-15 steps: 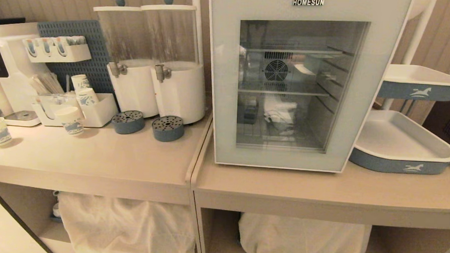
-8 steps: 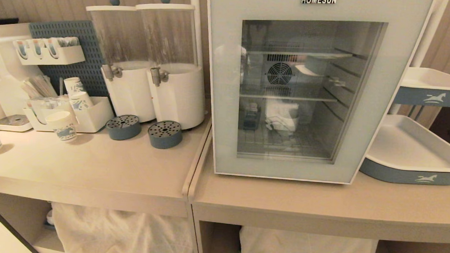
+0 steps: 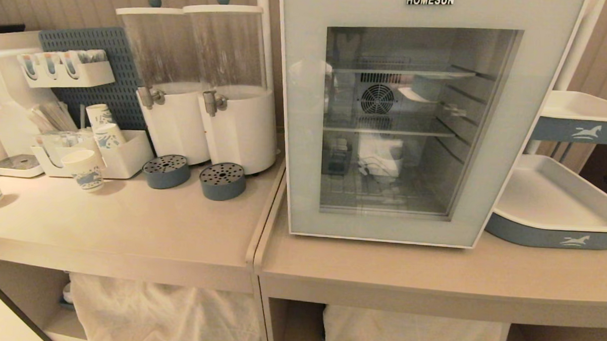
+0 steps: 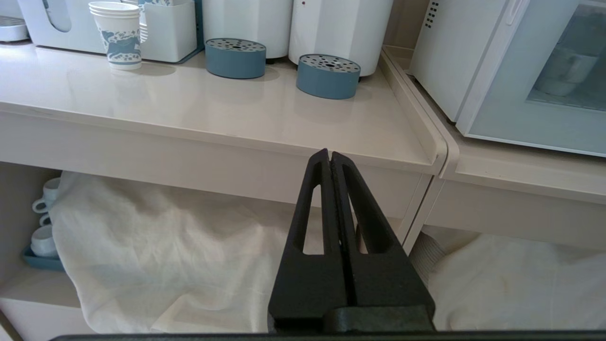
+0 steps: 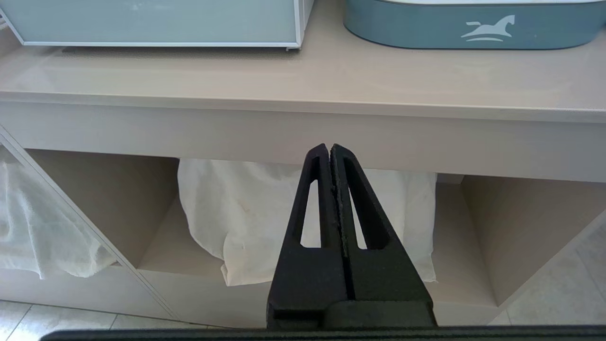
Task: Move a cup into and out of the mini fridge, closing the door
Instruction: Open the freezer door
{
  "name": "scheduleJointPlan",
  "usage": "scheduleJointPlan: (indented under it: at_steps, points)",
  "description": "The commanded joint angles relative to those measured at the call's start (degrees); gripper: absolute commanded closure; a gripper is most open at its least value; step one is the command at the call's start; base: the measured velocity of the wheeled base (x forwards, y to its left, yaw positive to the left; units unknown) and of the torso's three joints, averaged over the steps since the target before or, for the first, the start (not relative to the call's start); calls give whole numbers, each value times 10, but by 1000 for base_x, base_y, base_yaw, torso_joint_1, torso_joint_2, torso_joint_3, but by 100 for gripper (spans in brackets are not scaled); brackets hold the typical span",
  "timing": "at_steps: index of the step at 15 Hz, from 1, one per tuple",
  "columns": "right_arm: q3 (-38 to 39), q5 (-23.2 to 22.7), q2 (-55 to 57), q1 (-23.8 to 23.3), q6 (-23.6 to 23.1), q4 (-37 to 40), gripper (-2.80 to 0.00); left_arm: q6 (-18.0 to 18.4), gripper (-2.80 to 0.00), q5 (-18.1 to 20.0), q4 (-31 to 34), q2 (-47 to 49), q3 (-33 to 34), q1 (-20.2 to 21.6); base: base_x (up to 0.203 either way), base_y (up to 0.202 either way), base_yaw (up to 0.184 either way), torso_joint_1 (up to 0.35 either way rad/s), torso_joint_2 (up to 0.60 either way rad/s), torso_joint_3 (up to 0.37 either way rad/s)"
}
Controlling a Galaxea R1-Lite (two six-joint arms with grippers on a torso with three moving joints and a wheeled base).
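The head view takes in the mini fridge (image 3: 426, 119) at upper centre-right of the frame, standing on the bench (image 3: 381, 264) with its door (image 3: 304, 140) shut flat; neither arm appears there. Through the glass something white sits on the lower wire shelf, too dim to tell whether it is the cup. Only the wrist views show the arms. The left hand (image 4: 330, 154), low in the middle of its frame, has its fingers pressed together on nothing, hanging before the bench edge. The right hand (image 5: 330, 148) is likewise closed and empty, below the bench front under the fridge.
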State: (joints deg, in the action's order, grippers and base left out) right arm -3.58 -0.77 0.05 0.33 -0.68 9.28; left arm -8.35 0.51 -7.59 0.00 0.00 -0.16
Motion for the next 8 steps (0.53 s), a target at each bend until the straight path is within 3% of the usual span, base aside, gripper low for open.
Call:
scheduleJointPlan:
  at_steps: [1, 6, 8]
  points:
    - [0, 0, 0, 0, 0, 0, 0, -1, 0, 0, -1, -3, 23, 0, 0, 0, 0, 0, 0, 0]
    - [0, 0, 0, 0, 0, 0, 0, 14, 0, 1, -1, -3, 23, 0, 0, 0, 0, 0, 0, 0]
    - [-1, -1, 0, 0, -1, 0, 0, 16, 0, 11, 29, -1, 0, 0, 0, 0, 0, 0, 0, 0]
